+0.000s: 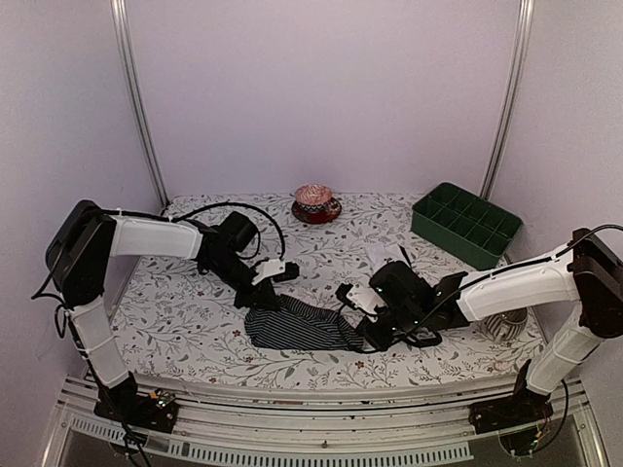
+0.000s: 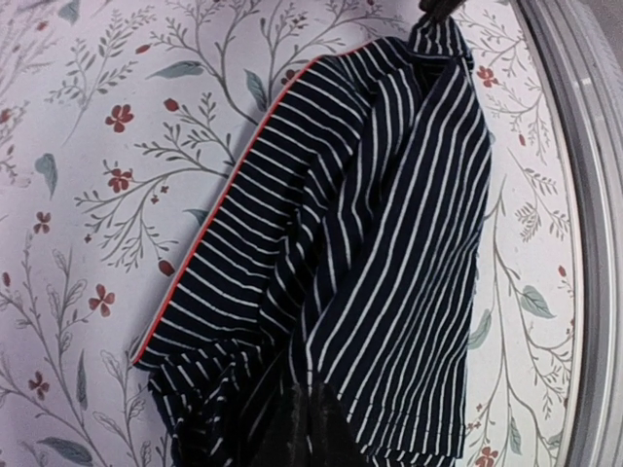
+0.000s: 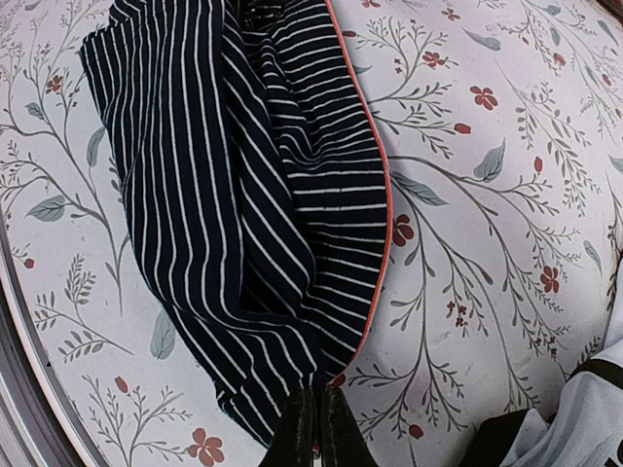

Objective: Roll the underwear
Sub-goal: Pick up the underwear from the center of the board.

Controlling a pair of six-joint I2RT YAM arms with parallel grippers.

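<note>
Lying closest to the arms' bases, the black striped briefs stretch left to right across the flower-printed surface, near its front edge. They are loosely gathered into long folds, and a thin orange-red trim runs along one side. The left claw sits at their left end. In its wrist view the cloth bunches up into the dark, blurred fingers — as far as can be seen, they are pinching the fabric. The right claw is at the opposite end, its fingers pressed together on a corner of the same garment.

Just behind the right claw lie the white briefs, flat on the surface. Their black band shows at the corner of the right wrist view. They are apart from the striped pair.

Farther back on the right stands a green compartment tray. At the far middle — close to the back wall — a reddish patterned bowl rests on a dark saucer.
</note>
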